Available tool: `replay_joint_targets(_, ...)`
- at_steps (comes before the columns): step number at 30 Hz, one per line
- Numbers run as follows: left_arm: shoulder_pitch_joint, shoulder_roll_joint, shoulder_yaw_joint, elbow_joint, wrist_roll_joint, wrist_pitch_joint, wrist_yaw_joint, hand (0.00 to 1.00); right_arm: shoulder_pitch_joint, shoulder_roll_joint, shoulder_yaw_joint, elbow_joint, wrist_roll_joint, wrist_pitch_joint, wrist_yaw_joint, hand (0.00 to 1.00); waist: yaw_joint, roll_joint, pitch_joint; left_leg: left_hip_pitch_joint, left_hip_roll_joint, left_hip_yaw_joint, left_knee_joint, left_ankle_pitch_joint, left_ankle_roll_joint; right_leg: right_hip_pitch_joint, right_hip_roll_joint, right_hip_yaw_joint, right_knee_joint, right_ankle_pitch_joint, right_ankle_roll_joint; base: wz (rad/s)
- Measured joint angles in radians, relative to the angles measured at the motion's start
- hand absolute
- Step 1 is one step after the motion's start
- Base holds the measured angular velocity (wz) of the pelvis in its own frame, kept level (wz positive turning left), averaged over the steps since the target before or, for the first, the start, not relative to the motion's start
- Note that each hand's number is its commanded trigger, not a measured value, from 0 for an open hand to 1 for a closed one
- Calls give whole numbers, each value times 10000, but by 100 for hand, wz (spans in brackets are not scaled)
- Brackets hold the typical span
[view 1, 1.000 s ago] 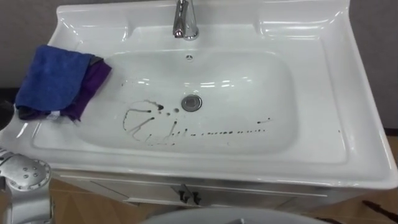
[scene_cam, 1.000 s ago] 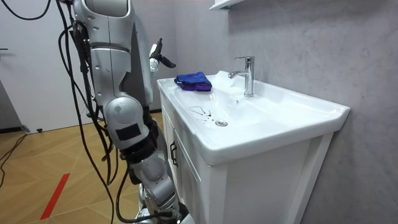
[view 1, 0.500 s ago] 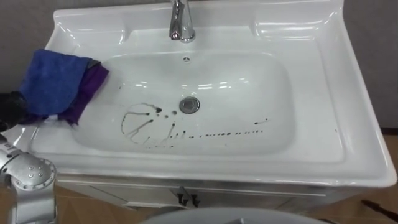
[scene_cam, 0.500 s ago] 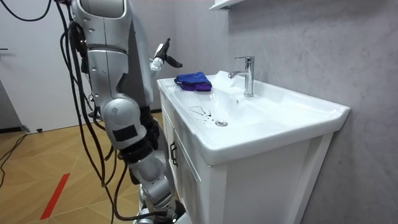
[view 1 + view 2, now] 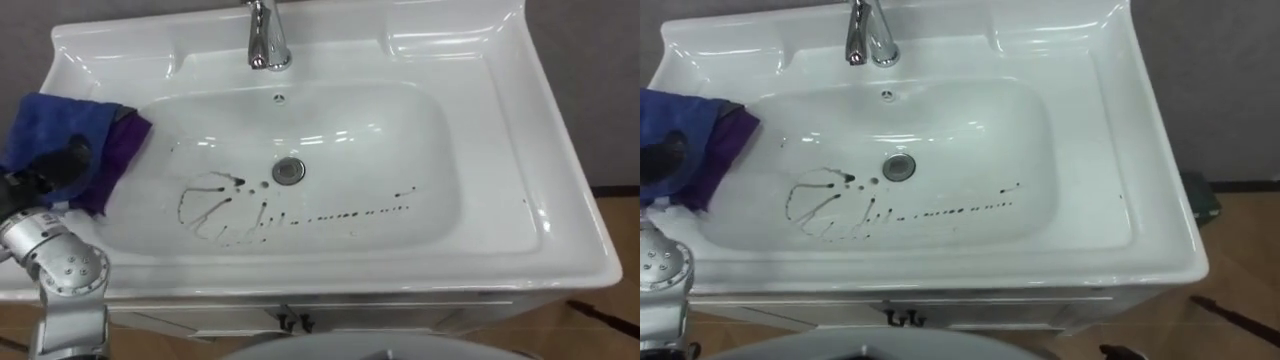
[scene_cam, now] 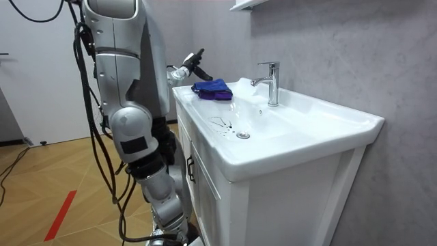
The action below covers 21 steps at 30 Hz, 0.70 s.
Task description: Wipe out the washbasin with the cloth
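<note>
A white basin (image 5: 480,150) sits on a white cabinet (image 6: 273,205) against a rough grey wall (image 6: 328,48), and the robot stands at its near edge on a wooden floor (image 6: 41,171) marked with a red stripe (image 6: 61,212). A chrome tap (image 5: 265,35) rises at the far middle of the rim, with a small overflow hole just in front of it and a round metal drain (image 5: 288,171) at the bottom of the bowl. Dark stains (image 5: 215,200) lie near and left of the drain: looping smears on the left and a thin dotted line running right. Nothing stands between the stains and the blue cloth (image 5: 50,125), which lies crumpled on the left rim over a purple cloth (image 5: 120,150) whose edge hangs toward the bowl. The left hand (image 5: 50,168) comes in from the near left, its dark fingers over the near-left part of the blue cloth; they are open, not closed on it. The basin is glossy and smooth, rectangular with rounded corners and a raised back ledge. The cloths look soft and nappy. The wrist behind the hand is ribbed, silvery metal.
</note>
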Motion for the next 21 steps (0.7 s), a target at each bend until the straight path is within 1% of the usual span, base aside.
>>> replay_joint_targets(2,-68,-60,1,0,2,2,-170,0,-8,21,-5,-9,-16,0,11,0,-55,-5,-21,-8,-1,15,-10,0,0,12,1,6,-62,21,4,-5)
replay_joint_targets(4,-85,-162,-6,0,2,40,-337,0,-9,27,-3,3,-33,2,26,0,-215,0,-31,-7,-3,21,-46,0,0,18,5,30,-95,51,15,-2)
replay_joint_targets(6,-106,-217,-20,17,0,65,-494,0,-4,31,3,5,-48,9,48,0,-275,3,-34,8,-2,77,-107,1,0,14,17,75,-94,69,26,0)
replay_joint_targets(10,-254,-247,-352,313,13,150,-752,0,27,38,9,3,-54,21,60,0,-302,10,-41,67,32,259,-283,1,0,40,34,84,-84,108,34,-1)
replay_joint_targets(12,-253,-310,-594,451,13,372,-971,0,41,103,8,3,-44,77,1,0,-302,16,-53,141,84,292,-380,0,0,58,43,100,-84,133,49,-2)
replay_joint_targets(16,-251,-366,-605,463,246,692,-1138,0,35,198,7,-2,-8,152,-1,0,-362,-33,-74,108,117,315,-366,-1,2,29,35,73,-74,164,73,0)
replay_joint_targets(18,-252,-359,-586,463,462,809,-1124,0,37,195,6,-2,7,335,-5,0,-322,-26,-76,107,123,339,-332,-12,19,-11,34,98,-66,173,81,-2)
replay_joint_targets(21,-252,-346,-562,464,666,1022,-1041,0,106,195,7,-5,0,552,22,0,-278,-3,-104,115,126,359,-279,-24,40,-18,31,133,-51,175,84,-2)
